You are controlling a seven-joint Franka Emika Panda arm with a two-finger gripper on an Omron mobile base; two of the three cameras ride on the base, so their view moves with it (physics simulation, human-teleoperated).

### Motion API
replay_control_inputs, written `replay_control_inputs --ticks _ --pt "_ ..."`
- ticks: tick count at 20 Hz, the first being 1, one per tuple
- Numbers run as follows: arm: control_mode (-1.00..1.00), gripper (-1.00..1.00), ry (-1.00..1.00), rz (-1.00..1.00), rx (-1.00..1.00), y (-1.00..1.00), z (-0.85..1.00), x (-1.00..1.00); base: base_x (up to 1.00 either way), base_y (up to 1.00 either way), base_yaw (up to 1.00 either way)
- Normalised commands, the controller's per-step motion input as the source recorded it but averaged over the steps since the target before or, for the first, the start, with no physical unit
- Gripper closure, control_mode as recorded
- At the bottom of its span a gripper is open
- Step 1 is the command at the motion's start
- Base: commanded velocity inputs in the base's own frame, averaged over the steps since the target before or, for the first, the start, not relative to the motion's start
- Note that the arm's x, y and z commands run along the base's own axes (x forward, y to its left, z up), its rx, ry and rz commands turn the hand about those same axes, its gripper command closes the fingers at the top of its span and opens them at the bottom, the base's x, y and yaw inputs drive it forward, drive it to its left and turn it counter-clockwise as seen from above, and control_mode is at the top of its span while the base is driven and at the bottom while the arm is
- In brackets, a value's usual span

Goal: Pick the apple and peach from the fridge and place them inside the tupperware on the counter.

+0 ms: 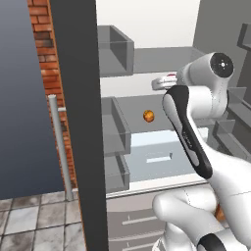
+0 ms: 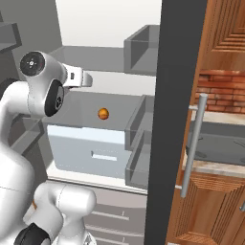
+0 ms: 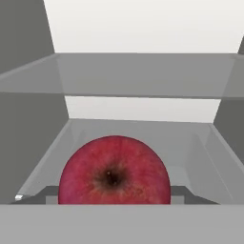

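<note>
The dark red apple (image 3: pixel 114 171) sits close up between my fingertips, and my gripper (image 3: pixel 114 196) is shut on it. From the base, the gripper (image 1: pixel 161 82) (image 2: pixel 85 79) is in front of the fridge's shelves, lower than the upper grey shelf (image 1: pixel 147 61), with a sliver of red apple (image 1: pixel 171 75) at its tip. The orange-yellow peach (image 1: pixel 148 116) (image 2: pixel 103 114) lies on the lower shelf, below the gripper and apart from it. The fridge door (image 1: pixel 78 122) stands open. A strip of the beige counter (image 2: pixel 215 167) shows past the right door. The tupperware is out of view.
A pale drawer (image 1: pixel 157 152) (image 2: pixel 91 148) sits under the peach's shelf. Grey door bins (image 1: pixel 115 132) (image 2: pixel 141 129) flank the opening. The open right door (image 2: pixel 172 119) and its silver handle (image 2: pixel 194 139) stand between the fridge and the counter. Brick wall (image 1: pixel 41 29) lies behind.
</note>
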Motion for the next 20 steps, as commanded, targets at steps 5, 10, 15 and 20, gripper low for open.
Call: replay_control_inputs --ticks 5,10,15,20 --pt "1.00 1.00 0.00 0.00 0.00 0.00 0.00 -0.10 0.00 0.00 0.00" --pt "1.00 1.00 0.00 0.00 0.00 0.00 0.00 0.00 0.00 0.11 0.00" --pt "1.00 1.00 0.00 0.00 0.00 0.00 0.00 0.00 0.00 0.44 0.00" --pt "1.00 1.00 0.00 0.00 0.00 0.00 0.00 0.00 0.06 0.09 0.00"
